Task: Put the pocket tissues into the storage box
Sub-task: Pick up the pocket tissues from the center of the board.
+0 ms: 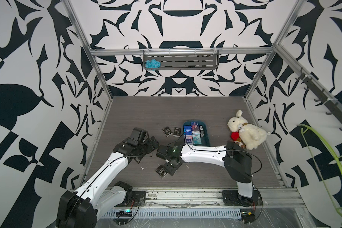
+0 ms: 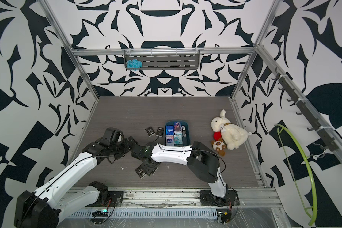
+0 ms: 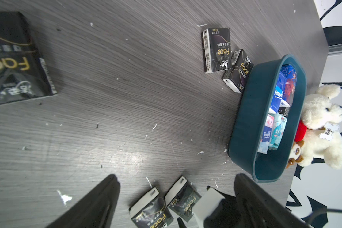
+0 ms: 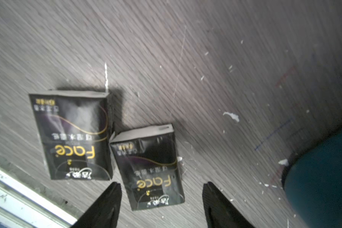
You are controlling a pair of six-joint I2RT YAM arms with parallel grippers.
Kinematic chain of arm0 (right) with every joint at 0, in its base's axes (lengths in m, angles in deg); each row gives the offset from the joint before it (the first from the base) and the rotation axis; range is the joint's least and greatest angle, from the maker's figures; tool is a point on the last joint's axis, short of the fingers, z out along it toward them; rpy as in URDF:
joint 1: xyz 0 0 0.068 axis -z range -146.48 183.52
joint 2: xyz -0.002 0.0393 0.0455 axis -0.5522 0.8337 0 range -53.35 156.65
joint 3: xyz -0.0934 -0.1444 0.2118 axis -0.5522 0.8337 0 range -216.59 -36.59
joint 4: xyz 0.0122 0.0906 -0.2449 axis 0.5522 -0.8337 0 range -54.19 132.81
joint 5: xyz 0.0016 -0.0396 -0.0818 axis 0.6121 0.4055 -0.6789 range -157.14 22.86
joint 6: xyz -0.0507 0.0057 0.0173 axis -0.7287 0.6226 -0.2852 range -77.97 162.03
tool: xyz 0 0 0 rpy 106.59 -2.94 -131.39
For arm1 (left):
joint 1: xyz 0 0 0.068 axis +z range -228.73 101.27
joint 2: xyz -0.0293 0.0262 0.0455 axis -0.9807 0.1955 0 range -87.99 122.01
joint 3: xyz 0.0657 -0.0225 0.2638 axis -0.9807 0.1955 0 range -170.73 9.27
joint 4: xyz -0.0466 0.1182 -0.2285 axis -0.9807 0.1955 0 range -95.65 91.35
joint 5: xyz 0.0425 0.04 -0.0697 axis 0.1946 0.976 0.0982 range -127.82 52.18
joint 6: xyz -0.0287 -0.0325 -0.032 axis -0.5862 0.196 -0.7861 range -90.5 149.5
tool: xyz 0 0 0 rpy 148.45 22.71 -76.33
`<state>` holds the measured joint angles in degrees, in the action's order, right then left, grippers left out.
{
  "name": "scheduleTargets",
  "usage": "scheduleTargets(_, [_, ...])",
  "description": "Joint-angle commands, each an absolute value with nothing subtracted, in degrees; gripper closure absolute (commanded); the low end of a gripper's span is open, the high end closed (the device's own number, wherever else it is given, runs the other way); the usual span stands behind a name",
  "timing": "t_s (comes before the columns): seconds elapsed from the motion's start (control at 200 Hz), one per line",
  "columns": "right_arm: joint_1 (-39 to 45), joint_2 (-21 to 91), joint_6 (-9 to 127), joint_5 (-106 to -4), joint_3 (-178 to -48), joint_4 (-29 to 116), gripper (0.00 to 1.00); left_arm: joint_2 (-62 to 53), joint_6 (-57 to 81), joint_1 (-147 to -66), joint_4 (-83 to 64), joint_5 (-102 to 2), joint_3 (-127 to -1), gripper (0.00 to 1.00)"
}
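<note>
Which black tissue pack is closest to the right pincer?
The black pack lying flat inside the open right pincer. Its neighbour lies just outside it, and two more black packs sit away by the storage box.

Top views look down from high; close wrist views seemingly share two black packets (image 4: 146,167).

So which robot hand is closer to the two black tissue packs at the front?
Right. The right gripper hangs over the black packs, one between its open jaws. The left gripper is farther back.
</note>
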<state>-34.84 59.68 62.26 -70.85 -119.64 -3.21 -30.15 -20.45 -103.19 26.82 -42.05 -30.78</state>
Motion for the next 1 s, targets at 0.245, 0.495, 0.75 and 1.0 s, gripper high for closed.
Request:
scheduleTargets(0.245, [-35.06, 62.44, 59.08, -71.89, -122.12, -4.04, 0.31, -32.81, -20.5, -102.98, 29.64, -39.9, -29.68, 0.02])
scheduleTargets(0.495, [-35.09, 61.76, 59.55, -71.49, -121.85, -3.44, 0.63, -32.51, -20.5, -102.98, 29.49, -39.75, -29.78, 0.02])
scheduleTargets(0.75, [-35.1, 57.4, 61.46, -73.02, -121.8, -5.21, 0.79, -30.0, -21.36, -102.98, 27.83, -40.33, -30.79, 0.02])
scheduleTargets(1.0, [-32.64, 51.13, 65.97, -76.98, -122.16, -9.54, 0.87, -22.37, -20.33, -102.98, 24.27, -42.1, -34.26, 0.02])
